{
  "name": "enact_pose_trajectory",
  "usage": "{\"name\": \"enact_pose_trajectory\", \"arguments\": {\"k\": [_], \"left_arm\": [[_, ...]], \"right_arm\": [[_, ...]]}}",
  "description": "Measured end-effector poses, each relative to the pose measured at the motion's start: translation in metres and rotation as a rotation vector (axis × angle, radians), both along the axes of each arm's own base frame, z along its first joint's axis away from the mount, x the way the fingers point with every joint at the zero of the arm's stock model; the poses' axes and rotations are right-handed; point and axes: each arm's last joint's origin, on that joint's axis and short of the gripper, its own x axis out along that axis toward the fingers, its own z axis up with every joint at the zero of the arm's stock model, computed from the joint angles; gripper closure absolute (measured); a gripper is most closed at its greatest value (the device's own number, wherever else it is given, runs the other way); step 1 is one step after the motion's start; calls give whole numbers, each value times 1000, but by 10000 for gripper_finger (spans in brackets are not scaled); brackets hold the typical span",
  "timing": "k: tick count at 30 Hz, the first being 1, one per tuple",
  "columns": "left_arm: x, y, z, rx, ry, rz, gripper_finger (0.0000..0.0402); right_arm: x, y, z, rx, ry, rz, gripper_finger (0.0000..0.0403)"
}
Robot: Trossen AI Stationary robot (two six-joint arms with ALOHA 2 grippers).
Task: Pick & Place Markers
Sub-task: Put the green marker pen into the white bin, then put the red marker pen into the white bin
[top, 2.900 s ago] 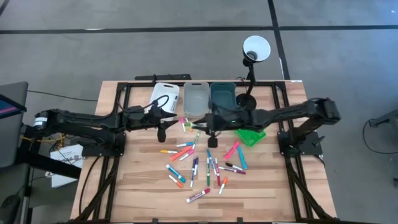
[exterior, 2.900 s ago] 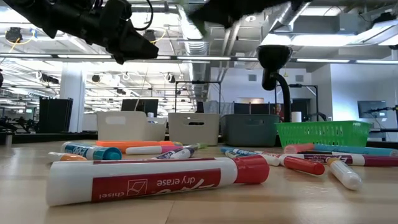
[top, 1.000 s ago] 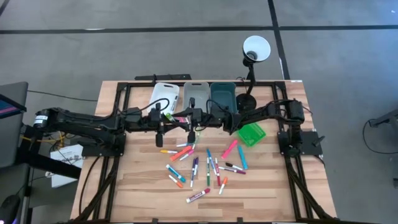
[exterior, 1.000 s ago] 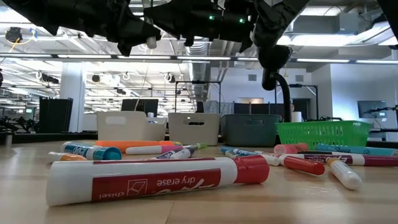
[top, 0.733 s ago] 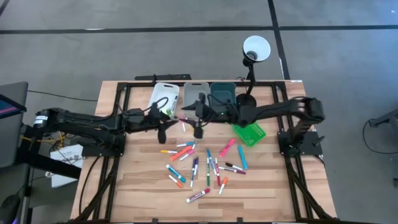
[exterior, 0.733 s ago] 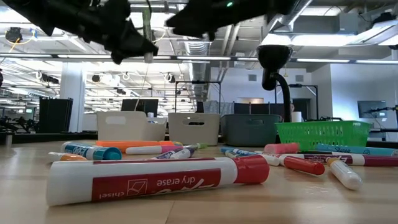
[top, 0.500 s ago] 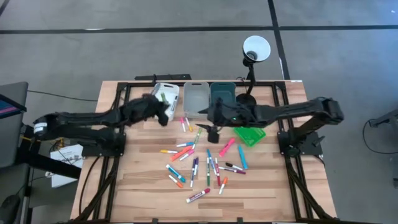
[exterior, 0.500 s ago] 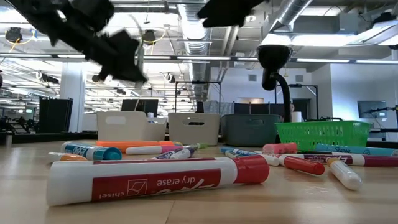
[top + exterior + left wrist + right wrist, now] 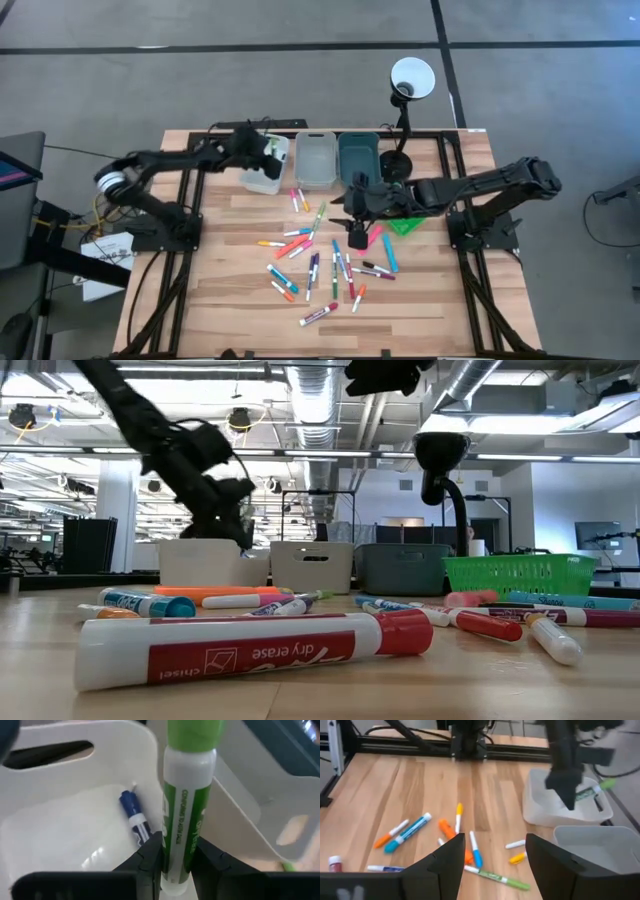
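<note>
Several markers (image 9: 322,262) in mixed colours lie scattered on the wooden table's middle. My left gripper (image 9: 262,152) hangs over the white bin (image 9: 262,178) at the far left, shut on a green-and-white marker (image 9: 182,815). A blue marker (image 9: 135,816) lies on that bin's floor. My right gripper (image 9: 355,236) stands open above the right part of the scattered markers, with nothing between its fingers (image 9: 451,862). My left gripper pinches the green-and-white marker by its white barrel (image 9: 176,851), near the end away from the green cap, between its two fingers (image 9: 150,856). The fingers lie across the marker. The marker is held upright, reaching down into the white bin, its green end (image 9: 606,783) pointing up.
A grey bin (image 9: 315,160) and a teal bin (image 9: 358,155) stand in a row to the right of the white one. A green basket (image 9: 408,220) sits by the right arm. A lamp (image 9: 411,78) stands at the far edge. Bare wood lies toward the near edge.
My left gripper has carried the green-and-white marker from above the table's middle toward the far edge, to over the white bin. My right gripper has drawn back from near the grey bin toward the right and near edges, and now hangs over the scattered markers.
</note>
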Motion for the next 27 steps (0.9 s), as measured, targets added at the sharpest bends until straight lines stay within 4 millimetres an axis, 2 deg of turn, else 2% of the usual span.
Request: {"name": "enact_pose_trajectory", "arguments": {"k": [4, 9, 17, 27], "left_arm": [[10, 10, 2, -50, 144, 29, 326], [6, 11, 1, -69, 267, 93, 325], [6, 10, 2, -57, 293, 118, 317], [12, 4, 0, -38, 307, 77, 270]], "right_arm": [[-4, 6, -3, 2, 42, 17, 213], [-5, 11, -3, 2, 43, 32, 223], [-8, 12, -6, 7, 87, 28, 232], [-9, 15, -7, 43, 91, 13, 233]]}}
